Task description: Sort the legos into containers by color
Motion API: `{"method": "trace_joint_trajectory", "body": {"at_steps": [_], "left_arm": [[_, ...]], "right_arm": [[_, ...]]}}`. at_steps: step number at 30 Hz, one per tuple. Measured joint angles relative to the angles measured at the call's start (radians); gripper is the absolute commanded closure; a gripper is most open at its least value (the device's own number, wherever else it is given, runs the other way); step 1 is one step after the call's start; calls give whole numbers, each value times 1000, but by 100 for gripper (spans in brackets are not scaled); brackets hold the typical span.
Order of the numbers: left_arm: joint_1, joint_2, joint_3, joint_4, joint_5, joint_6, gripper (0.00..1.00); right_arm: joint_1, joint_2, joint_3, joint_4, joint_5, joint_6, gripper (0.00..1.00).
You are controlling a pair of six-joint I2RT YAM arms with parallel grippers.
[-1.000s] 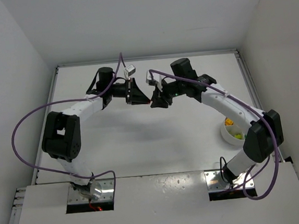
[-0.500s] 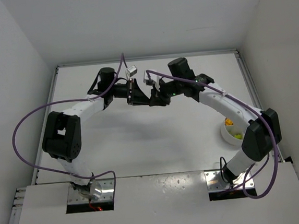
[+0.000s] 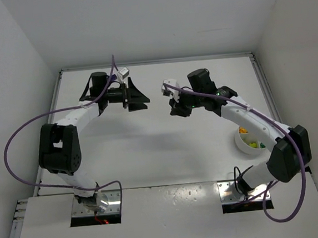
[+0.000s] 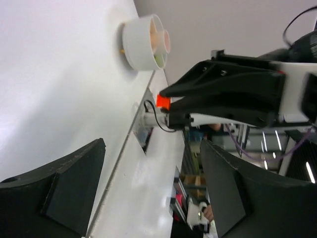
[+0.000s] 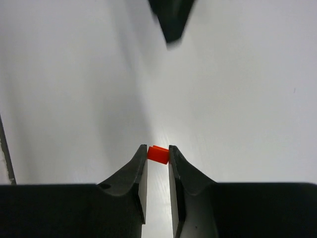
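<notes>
**Red-orange lego pinched over mid-desk, dish waiting at the right**

Nearest, by the right edge of the desk (image 3: 151, 153): the round white dish (image 3: 238, 143), partly covered by the right arm (image 3: 260, 124). Holds yellow-green legos (image 3: 253, 143) in 1 compartment and an orange piece (image 3: 242, 128) in another. Stands well apart from both end effectors.

Farther back, around mid-desk: the right end effector (image 3: 176, 108), clamped on 1 red-orange lego (image 5: 158, 154). Pinches the brick at the very fingertips, 1 pad on each side, with only bare white surface behind it in the right wrist view. Appears raised clear of the desk in the left wrist view.

Farthest, toward the back left: the left end effector (image 3: 140, 93), jaws spread wide with nothing between them. Points sideways toward the right end effector, with a clear gap between the 2. Looks from its wrist camera straight at the gripped brick, with the dish beyond, near the desk's edge.
</notes>
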Motion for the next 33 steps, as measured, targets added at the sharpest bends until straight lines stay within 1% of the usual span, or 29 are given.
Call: {"method": "trace_joint_trajectory", "body": {"at_steps": [2, 4, 7, 9, 13, 16, 18, 20, 22, 24, 27, 31, 33], "left_arm": [[45, -15, 5, -40, -14, 43, 16], [80, -17, 23, -95, -32, 103, 12], [107, -17, 46, -178, -72, 196, 12], [108, -17, 57, -225, -98, 256, 12], [106, -15, 116, -353, -156, 389, 12], [96, 0, 231, -484, -256, 528, 11], [79, -3, 289, -535, -346, 628, 9], [50, -19, 299, -565, -442, 704, 6], [6, -43, 293, -600, -568, 769, 0], [-26, -68, 275, -613, -653, 811, 0], [-53, -108, 240, -617, -736, 856, 0], [-49, -136, 213, -603, -820, 850, 0], [-43, -146, 200, -584, -838, 842, 0]], "right_arm": [[-20, -23, -41, -24, 53, 18, 100], [-51, -39, -63, -64, 107, 31, 100], [-110, -43, -61, -141, 179, 39, 100], [-148, -34, -42, -219, 222, 39, 100], [-230, 35, 71, -366, 286, 46, 100], [-301, 74, 143, -437, 346, 66, 100], [-373, 81, 168, -472, 387, 83, 100], [-450, 81, 176, -512, 431, 93, 100], [-542, 81, 182, -568, 469, 95, 100], [-605, 79, 187, -621, 494, 95, 100], [-686, 57, 187, -702, 528, 88, 100], [-747, -4, 185, -785, 561, 75, 100], [-769, -18, 185, -818, 569, 70, 100]]}}
